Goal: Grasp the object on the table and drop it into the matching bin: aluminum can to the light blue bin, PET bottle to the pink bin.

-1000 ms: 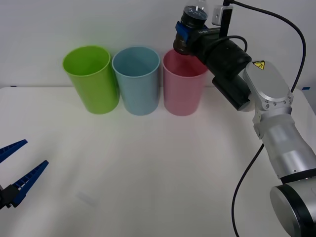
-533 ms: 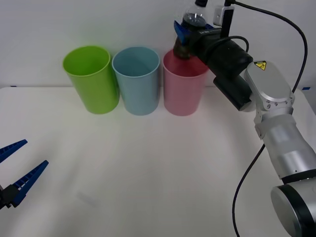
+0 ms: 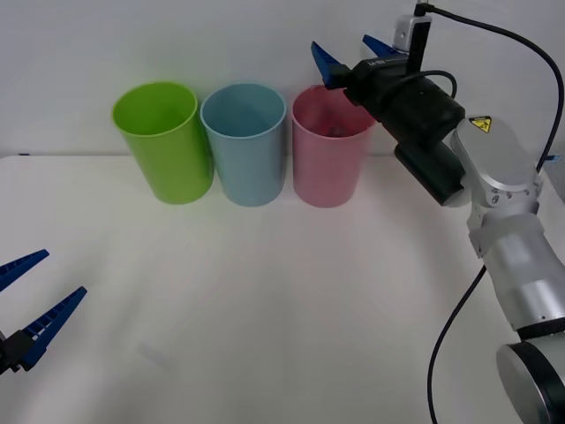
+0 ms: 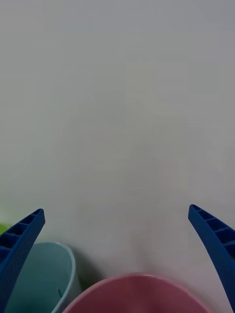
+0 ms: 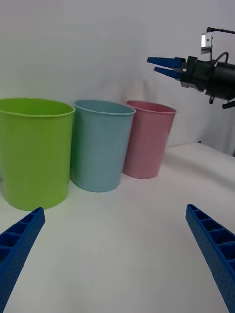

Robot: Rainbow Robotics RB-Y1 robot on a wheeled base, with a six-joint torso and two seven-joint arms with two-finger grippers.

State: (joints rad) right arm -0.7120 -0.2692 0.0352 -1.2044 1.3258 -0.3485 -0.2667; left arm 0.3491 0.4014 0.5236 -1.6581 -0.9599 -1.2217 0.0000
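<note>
Now dark PET bottle (image 3: 335, 129) inside pink bin (image 3: 327, 168), right gripper (image 3: 353, 51) jaws spread above, left gripper (image 3: 31, 296) jaws apart.

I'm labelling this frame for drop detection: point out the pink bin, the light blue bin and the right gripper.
pink bin (image 3: 327, 168), front view, outer wall.
light blue bin (image 3: 250, 163), front view, outer wall.
right gripper (image 3: 351, 51), front view, midway between its open fingertips.

I take this for a lab test bench: a bare white table (image 3: 265, 309) against a plain white wall (image 3: 177, 35), three plastic bins (image 3: 244, 141) lined up in a row, and my arm's exposed cable (image 3: 494, 35).
</note>
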